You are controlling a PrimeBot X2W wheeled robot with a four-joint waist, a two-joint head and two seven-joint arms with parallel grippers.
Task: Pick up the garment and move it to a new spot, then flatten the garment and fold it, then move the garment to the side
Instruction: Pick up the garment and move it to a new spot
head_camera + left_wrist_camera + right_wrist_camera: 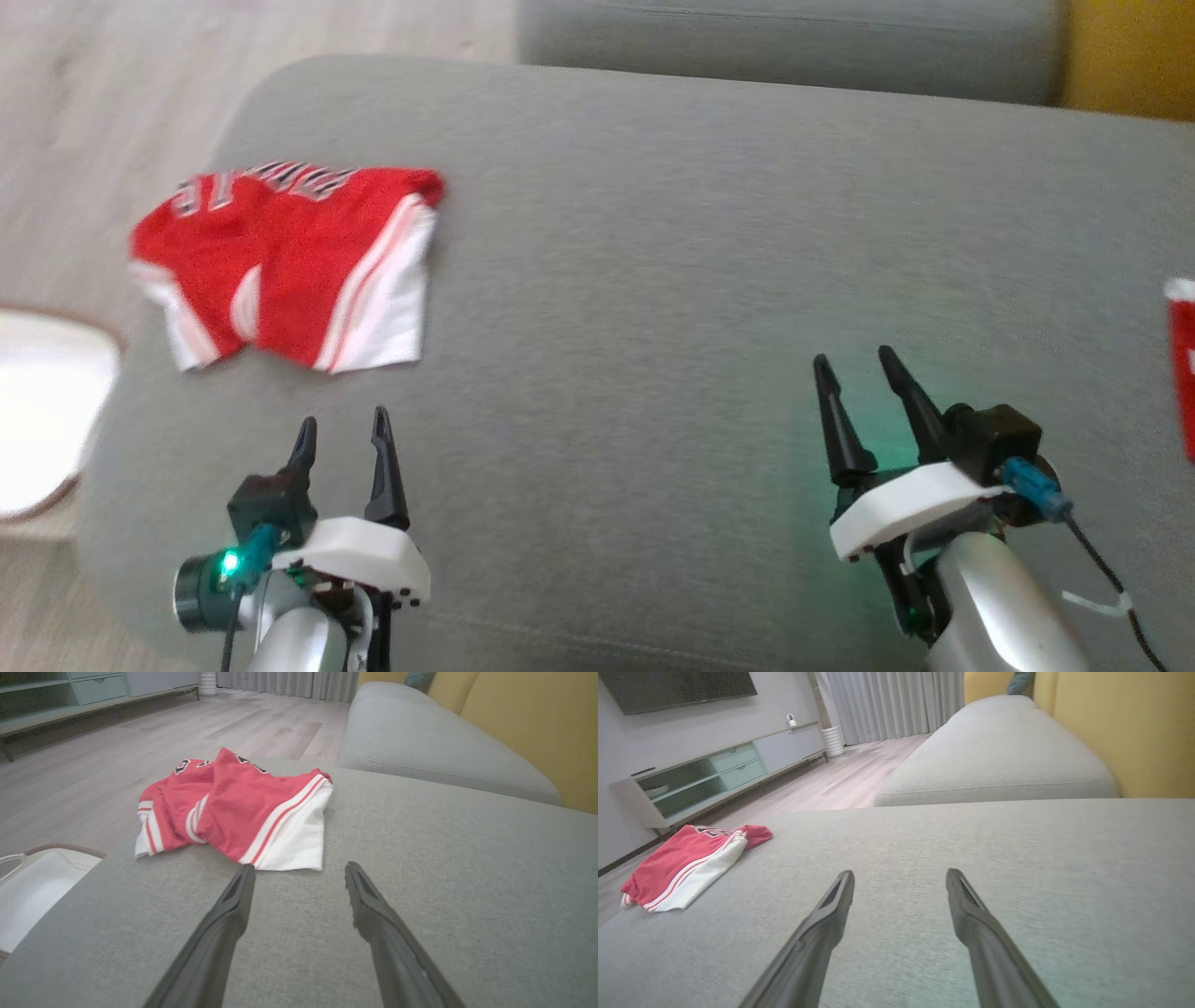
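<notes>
Here, a white basket point(37, 411) sits off the left edge of the grey cushion point(653, 233). The red-and-white garment point(289, 266) lies crumpled at the cushion's left end, just beyond the left gripper point(344, 418), jaws spread and empty. Farther right, the right gripper point(852, 355) hovers likewise parted, holding nothing.

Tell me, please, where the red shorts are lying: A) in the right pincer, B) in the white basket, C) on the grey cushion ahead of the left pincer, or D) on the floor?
C: the red shorts lie on the grey cushion just beyond the open left pincer, with bare fabric between them.
</notes>
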